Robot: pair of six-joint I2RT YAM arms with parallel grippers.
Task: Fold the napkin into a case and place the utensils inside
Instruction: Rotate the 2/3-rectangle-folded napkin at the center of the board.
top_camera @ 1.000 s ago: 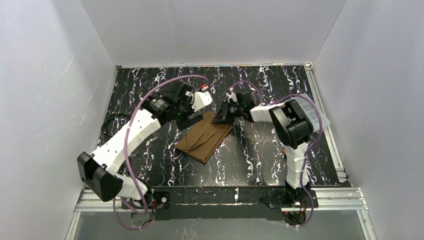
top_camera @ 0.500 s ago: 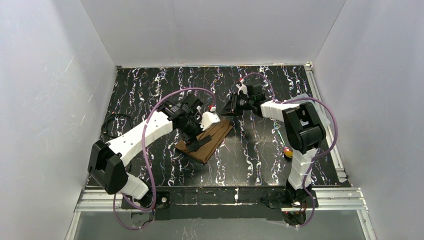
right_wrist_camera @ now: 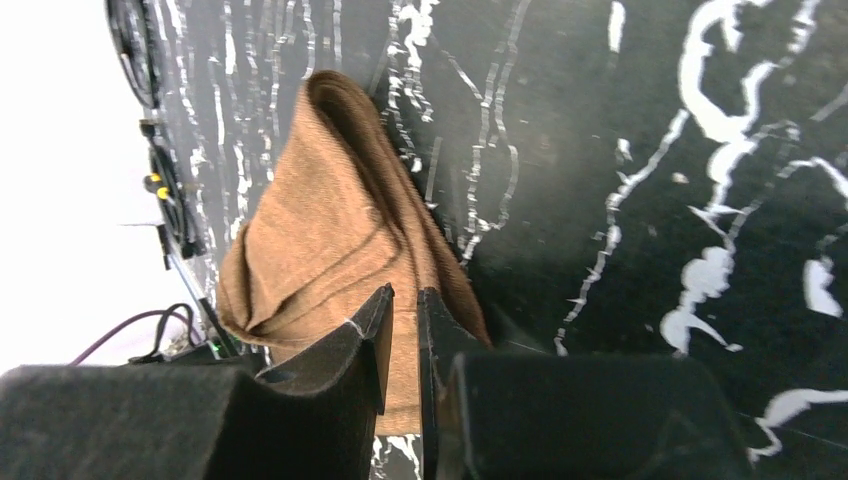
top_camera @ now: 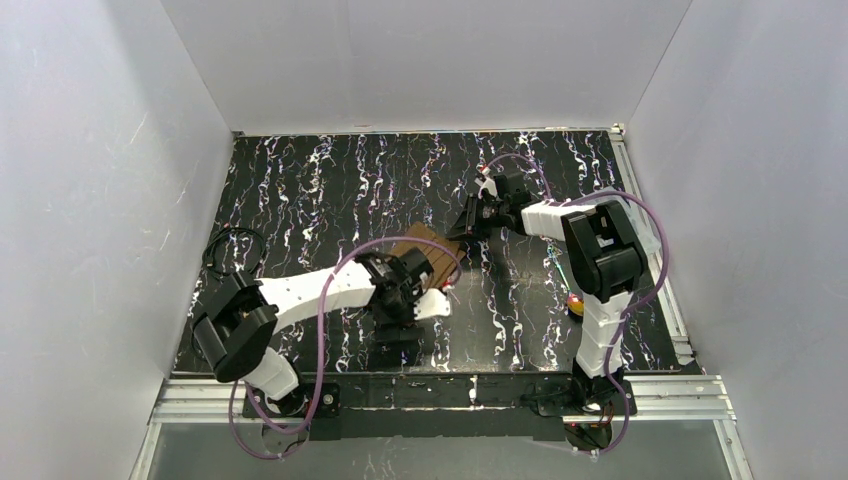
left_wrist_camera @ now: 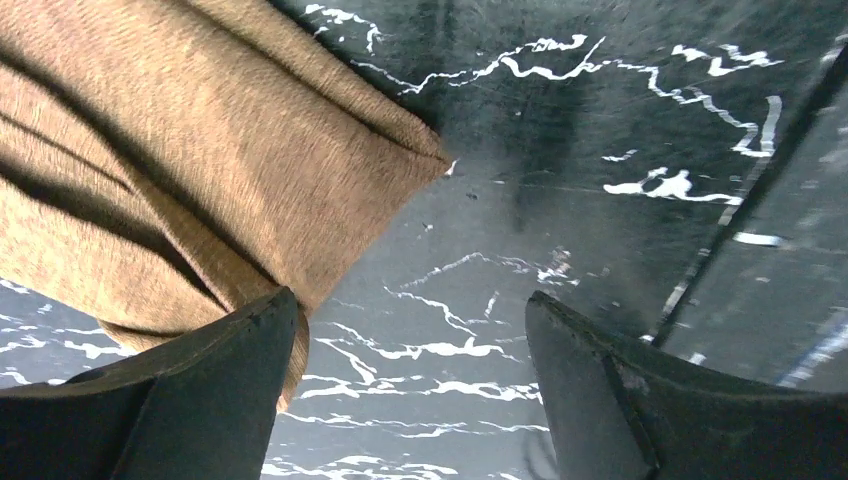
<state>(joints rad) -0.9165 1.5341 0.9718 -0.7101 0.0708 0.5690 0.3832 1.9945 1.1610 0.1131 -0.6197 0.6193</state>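
Brown matte cloth napkin [top_camera: 432, 252], folded into a narrow layered strip, lies slantwise mid-worktop on the black slab worktop [top_camera: 330, 190] veined with white.

Left arm stretched low across the near side. Its wrist and a loop of purple cable [top_camera: 372, 243] cover the napkin's near end in the overhead view, so only the far half shows there.

Left wrist view fills that in: left pincer [left_wrist_camera: 410, 305] spread wide, bare worktop between the fingers. One fingertip [left_wrist_camera: 255, 335] overlaps the napkin's [left_wrist_camera: 180, 150] edge, the other stands clear of it. Layered folds and one pointed corner show plainly.

Right pincer [right_wrist_camera: 404, 300] at the napkin's far end, fingers drawn nearly together with a thin slit left. The napkin [right_wrist_camera: 330, 230] runs up to and behind the tips — cannot tell whether cloth is pinched. The overhead view is too small to settle it.

Small yellow-and-red object [top_camera: 575, 303] on the worktop beside the right arm's upright link, well apart from the napkin — too small to identify. Plain white walls [top_camera: 420, 60] enclose three sides.
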